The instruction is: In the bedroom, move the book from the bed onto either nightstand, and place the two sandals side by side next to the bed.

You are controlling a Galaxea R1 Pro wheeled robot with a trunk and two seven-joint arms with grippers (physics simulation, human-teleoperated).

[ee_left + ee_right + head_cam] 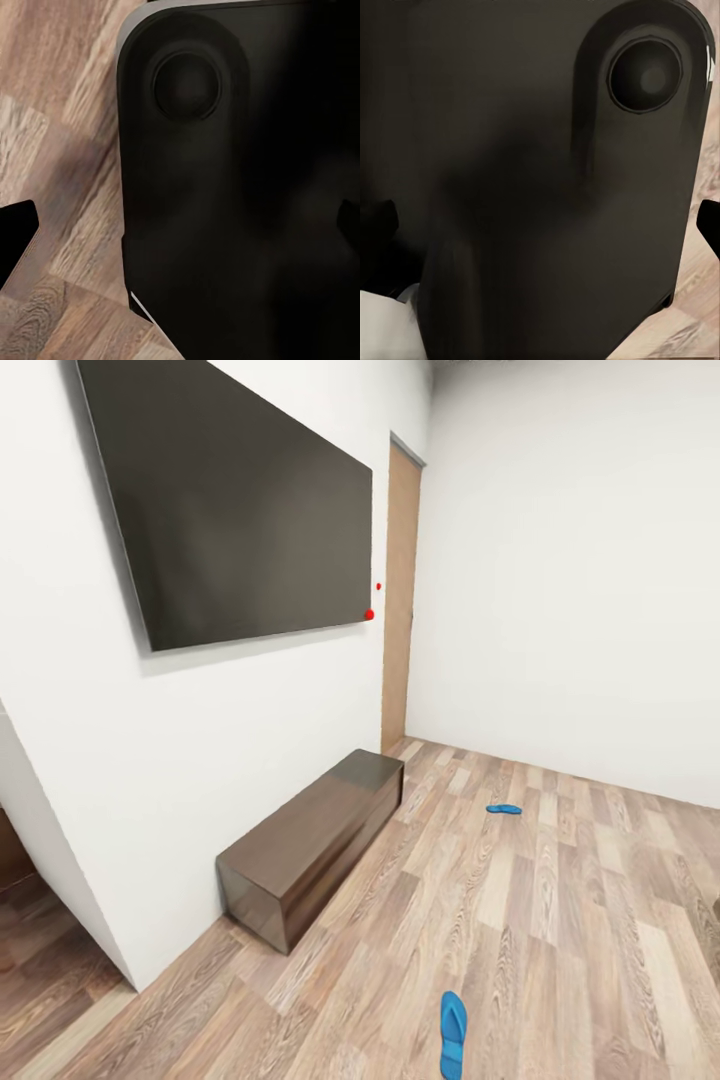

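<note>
Two bright blue sandals lie apart on the wood-plank floor in the head view: one sandal (453, 1032) close by at the lower edge, the other sandal (504, 809) farther off toward the back wall. The book and the nightstand are out of view. In the left wrist view my left gripper (180, 232) hangs open over a dark rounded part of the robot's body, its fingertips (16, 241) wide apart at the picture's sides. My right gripper (544, 221) is likewise open in front of the same dark body, with nothing between its fingers.
A low dark wooden bench (310, 840) stands along the left white wall under a large black wall screen (230, 500). A brown wood panel (400, 600) fills the far corner. A wall corner (60, 840) juts out at the left. Open floor (580, 920) stretches right of the bench.
</note>
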